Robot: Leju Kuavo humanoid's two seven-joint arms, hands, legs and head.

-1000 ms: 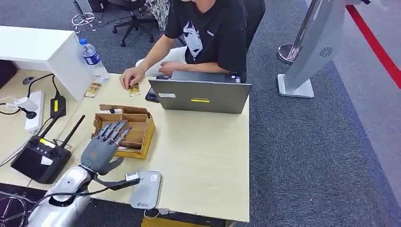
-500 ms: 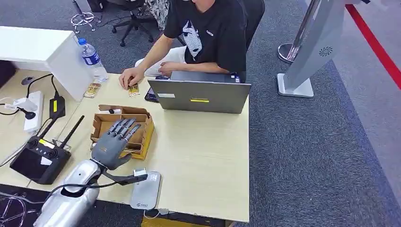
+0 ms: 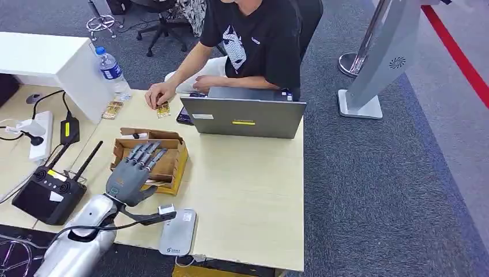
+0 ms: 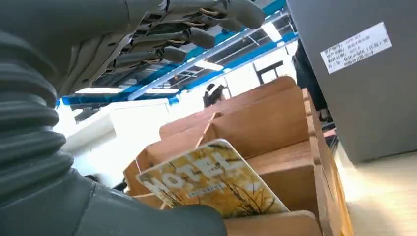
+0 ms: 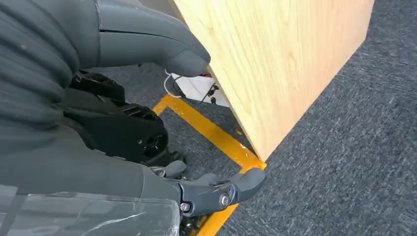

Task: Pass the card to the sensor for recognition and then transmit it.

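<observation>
Fingers (image 3: 145,154) of the left hand (image 3: 131,176) are held spread and extended over the cardboard organizer box (image 3: 172,151), nothing being gripped between them. Compared with half a second earlier, the hand is seen shifted slightly to the robot's left, after having been pushed forward over the box in the half second before that. A yellow card (image 4: 211,179) printed "MOTEL" is seen in the left wrist view, propped at a tilt in a compartment of the box just beneath the hand; whether it is touched cannot be told. The grey card reader (image 3: 177,232) is laid at the near edge of the table (image 3: 248,190), just beside the forearm. A wide bare stretch of tabletop is left open between box, reader and the laptop (image 3: 245,117). The right hand (image 5: 147,123) is hung below the table's corner over the carpet, fingers loosely apart and empty. A seated person's hand (image 3: 160,94) is rested at the far edge.
</observation>
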